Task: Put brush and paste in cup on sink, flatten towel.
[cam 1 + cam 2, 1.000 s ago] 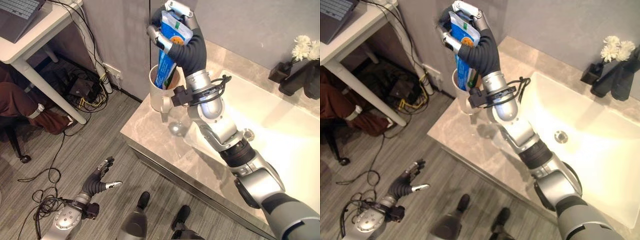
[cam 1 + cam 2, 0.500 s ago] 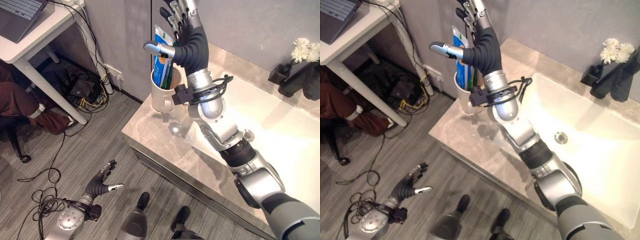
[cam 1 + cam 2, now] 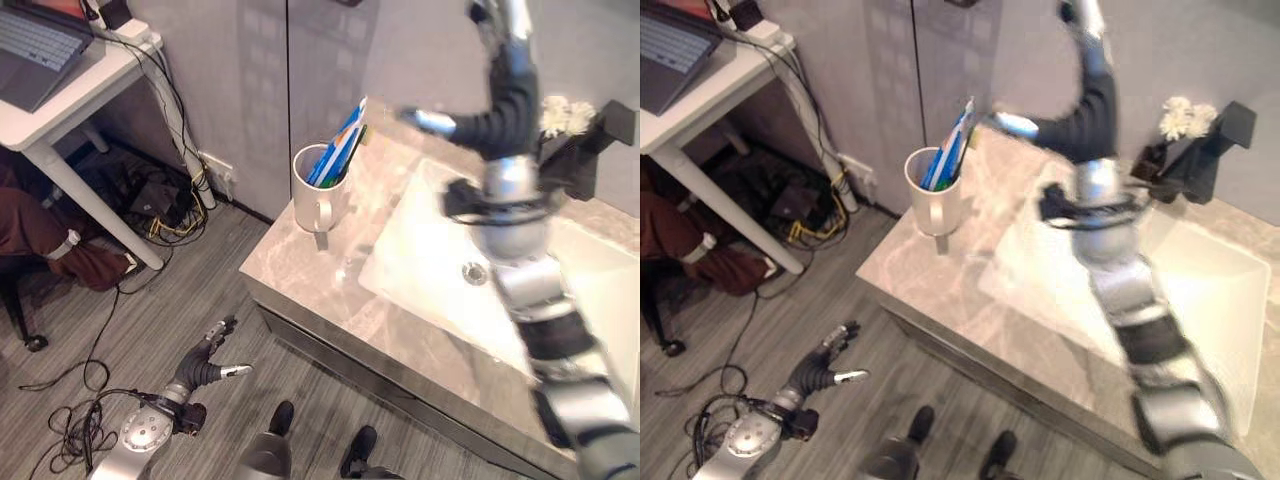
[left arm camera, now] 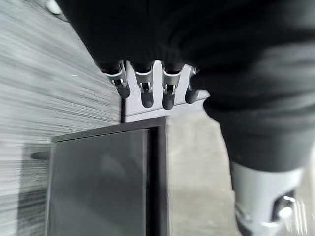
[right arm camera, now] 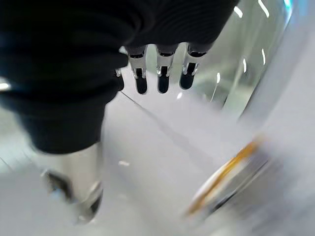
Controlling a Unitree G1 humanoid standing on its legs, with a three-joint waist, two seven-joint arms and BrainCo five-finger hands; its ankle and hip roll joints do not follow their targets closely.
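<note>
White cup [image 3: 318, 196] sits on the marble counter [image 3: 330, 280], at 9 o'clock of the sink [image 3: 440, 270]. Blue paste tube [image 3: 338, 148] stands in it, leaning toward 1 o'clock, with something green, likely the brush [image 3: 352, 150], tucked against it. So step 1 looks done; the towel is what's left.

Right hand [image 3: 500, 110] is raised over the sink's far edge, at 3 o'clock of the cup and well apart from it. Fingers [image 5: 160, 78] are straight, grasping nothing. Left hand [image 3: 205, 365] hangs low over the floor at 7 o'clock, fingers [image 4: 142, 91] relaxed, empty.

For the towel step:
- Find the towel first and bring the arm down slowly, clear of the cup and the vase [image 3: 565, 130] at 2 o'clock.
- Press with flat fingers and sweep outward from the centre; don't pinch or bunch the cloth.
- Keep sweeps away from the counter's front edge.

Hard to read:
- I can't pick out a towel; the dark shape by the vase is the faucet.
- Right arm is motion-blurred, so exact hand pose is rough.
- Brush is mostly hidden by the tube; the ID is a guess.
- Right wrist view is too smeared to place anything.
</note>
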